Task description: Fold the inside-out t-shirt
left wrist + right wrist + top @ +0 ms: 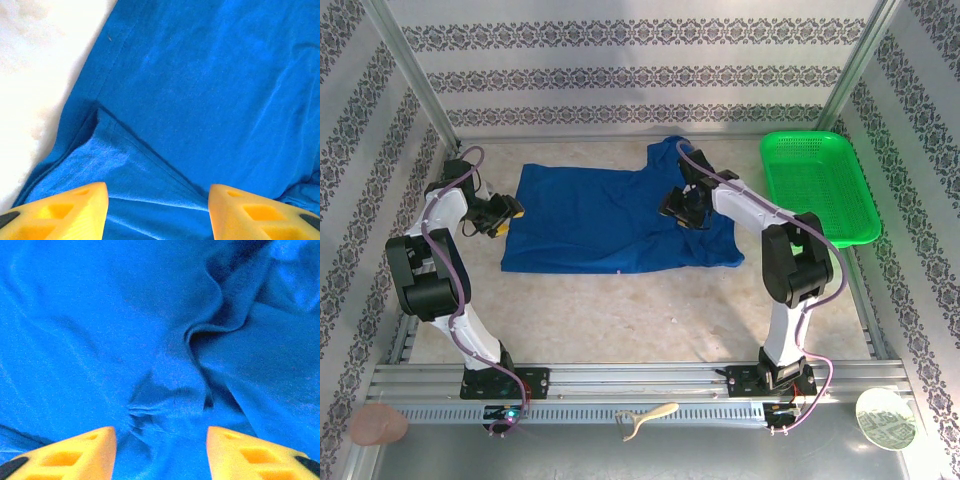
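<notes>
Top external shows you the t-shirt [610, 225] stretched left-to-right — left hand [506, 214] at its left edge, right hand [682, 206] over its right half. Both hands stand open, gripping nothing.

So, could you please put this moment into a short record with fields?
t-shirt: royal blue, spread on the table, rumpled on its right side
left pincer: open, above the shirt's left edge
right pincer: open, above the rumpled folds
basket: green, empty, right of the shirt, apart from it
</notes>
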